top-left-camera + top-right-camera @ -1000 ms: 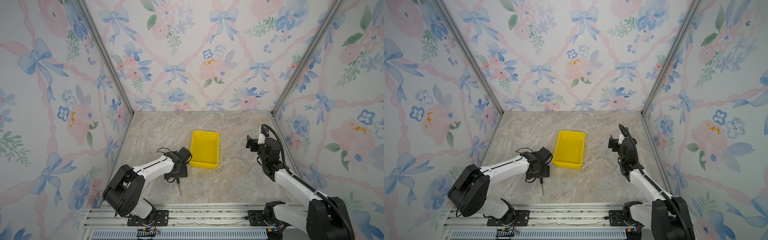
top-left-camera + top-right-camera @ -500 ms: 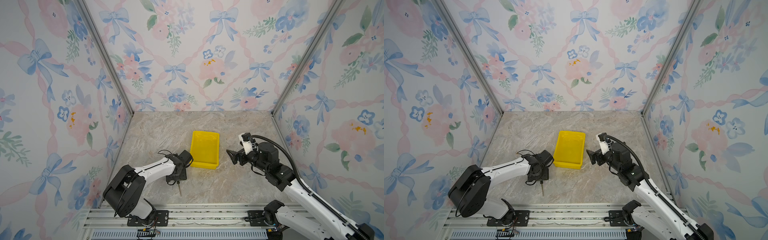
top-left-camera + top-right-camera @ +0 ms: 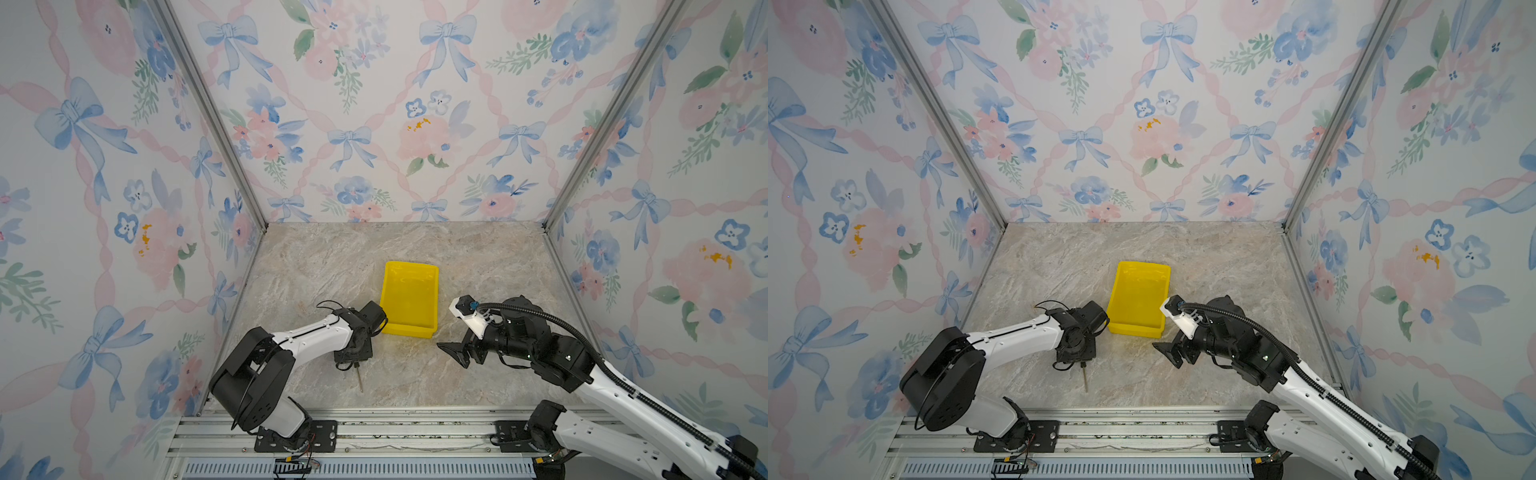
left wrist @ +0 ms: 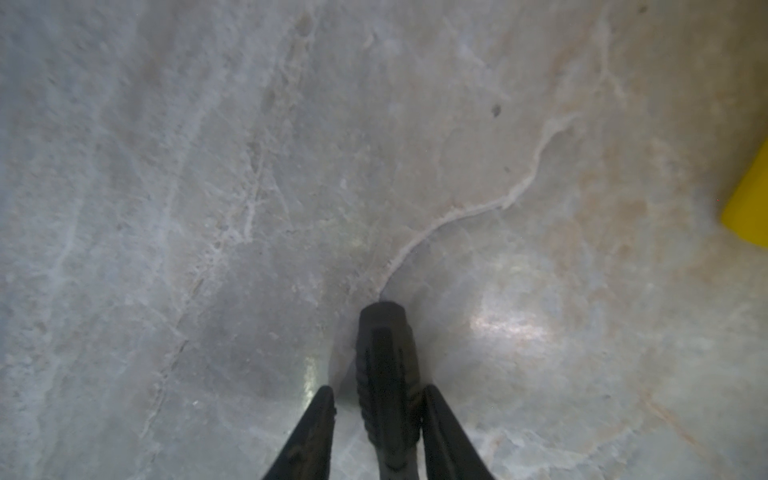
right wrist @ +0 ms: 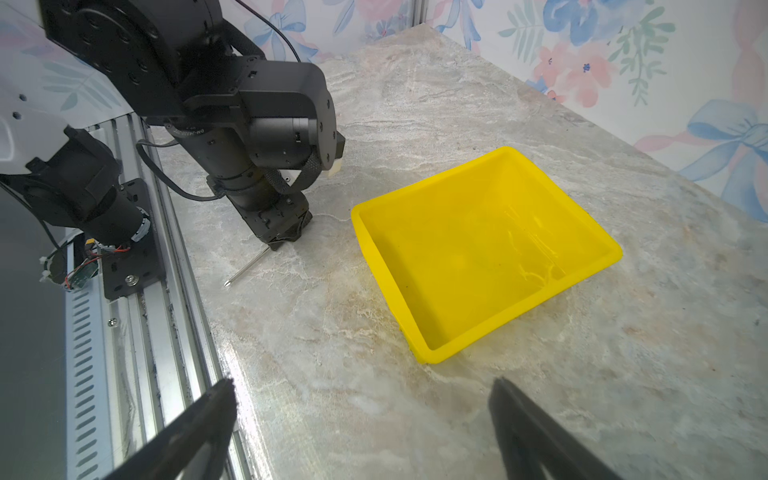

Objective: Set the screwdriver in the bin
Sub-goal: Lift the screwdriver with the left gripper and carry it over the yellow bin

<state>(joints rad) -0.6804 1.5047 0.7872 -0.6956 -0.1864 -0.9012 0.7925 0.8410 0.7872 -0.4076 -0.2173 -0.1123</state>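
Left gripper (image 4: 376, 390) nearer: fingers straddle screwdriver (image 4: 386, 365) handle on marble tabletop (image 3: 478, 374), slight gap on one side, not clamped. Shaft points away from bin (image 3: 409, 299). Right gripper (image 5: 363, 384) fingers wide apart, empty.

The left arm (image 3: 309, 336) reaches low and forward from its base, elbow folded close, its wrist bent so that the left gripper (image 4: 376, 395) points straight down. Its jaws are drawn near together, with a thin gap showing beside one finger (image 4: 316, 428). On the opposite side, the right arm (image 3: 615, 386) leans in from its own base, forearm angled towards the middle. It holds the right gripper (image 5: 361, 384) well above the table and tilted downward, its two black fingers (image 5: 208, 415) spread wide. In both top views the two grippers are well apart.
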